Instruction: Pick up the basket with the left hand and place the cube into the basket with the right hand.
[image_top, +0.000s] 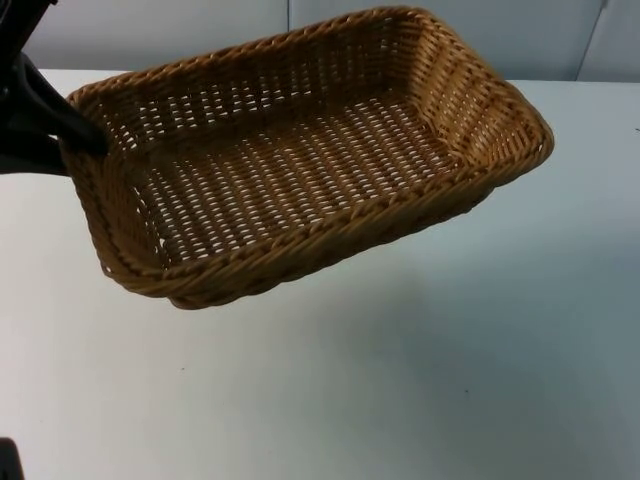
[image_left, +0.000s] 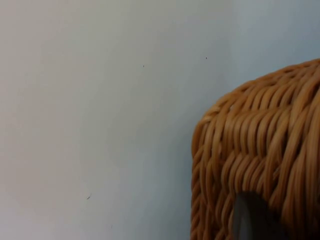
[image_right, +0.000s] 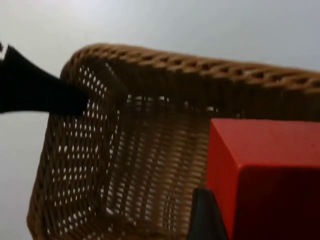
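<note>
A woven wicker basket (image_top: 300, 170) hangs tilted above the white table (image_top: 450, 380), its inside bare. My left gripper (image_top: 85, 140) is shut on the rim of the basket's left short side. From the left wrist, the basket's outer wall (image_left: 260, 150) is pressed against a fingertip (image_left: 250, 215). My right gripper (image_right: 265, 225) is shut on a red cube (image_right: 260, 150), with one black fingertip (image_right: 202, 217) against the cube's side. The cube is held above the basket (image_right: 130, 165), near its rim. The left gripper (image_right: 40, 92) grips the basket's left end.
The grey partition wall (image_top: 160, 30) runs behind the table. The basket's shadow (image_top: 380, 300) falls on the table beneath it.
</note>
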